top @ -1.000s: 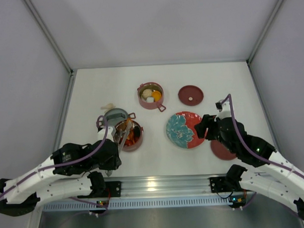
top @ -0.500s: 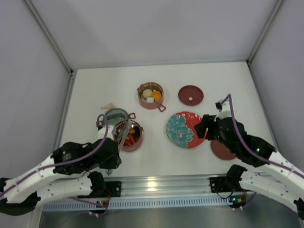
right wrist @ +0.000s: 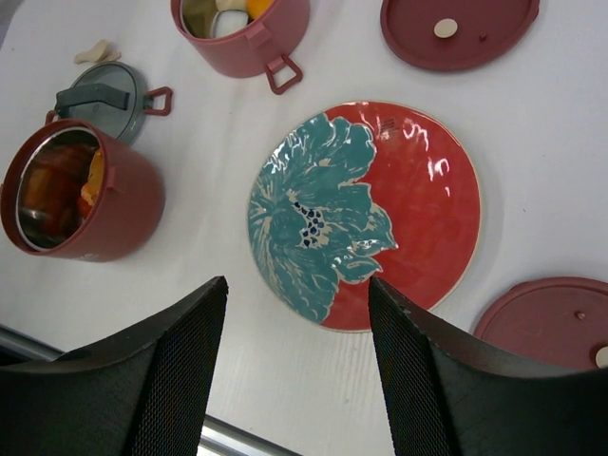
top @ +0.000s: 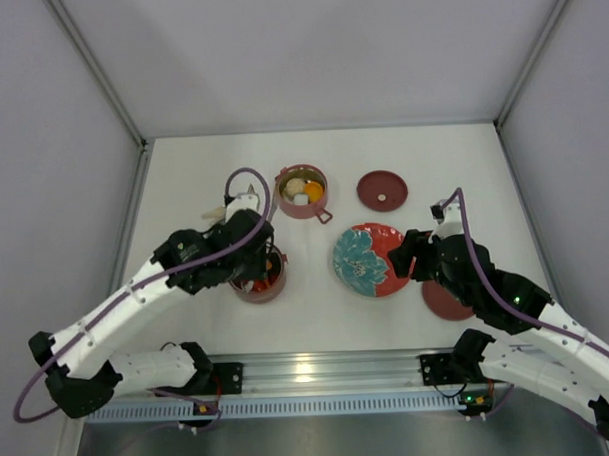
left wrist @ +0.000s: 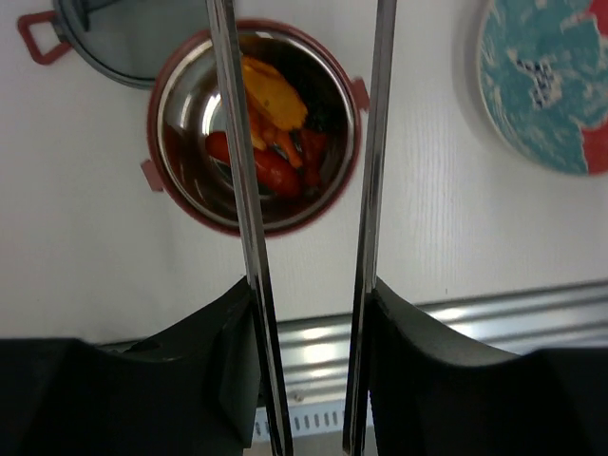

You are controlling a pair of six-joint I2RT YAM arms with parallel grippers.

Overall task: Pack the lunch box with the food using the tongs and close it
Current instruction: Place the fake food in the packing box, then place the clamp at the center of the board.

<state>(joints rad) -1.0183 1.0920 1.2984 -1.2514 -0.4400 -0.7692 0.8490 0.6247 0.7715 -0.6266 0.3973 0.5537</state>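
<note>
1. The lunch box's near pot, round, dusty pink and steel-lined with small side handles, is sitting uncovered directly beneath the left claw.
2. That claw is clamping the slim silvery metal tongs. Their two thin arms are standing apart above the pot, and the tips are running out of the wrist view, so I cannot tell whether they are carrying anything.
3. Toy food is lying inside this pot: a red sausage, orange pieces and some dark bits.
4. A grey round lid is sitting just beside the pot's rim.
5. A small pale piece is lying on the white bench behind the lid. I cannot tell whether it is food.
6. The matching far pot is standing well apart towards the back, also uncovered, holding a white lump and an orange ball.
7. The right claw is hanging wide apart and empty over the near edge of the round red plate with a teal flower, which is carrying no food.
8. Two flat round maroon lids are lying on the bench, the back lid beyond the plate and the near lid by its right edge.
9. Judging by this, the packing is nearing its end, while the stacking and lidding are not yet done.
</note>
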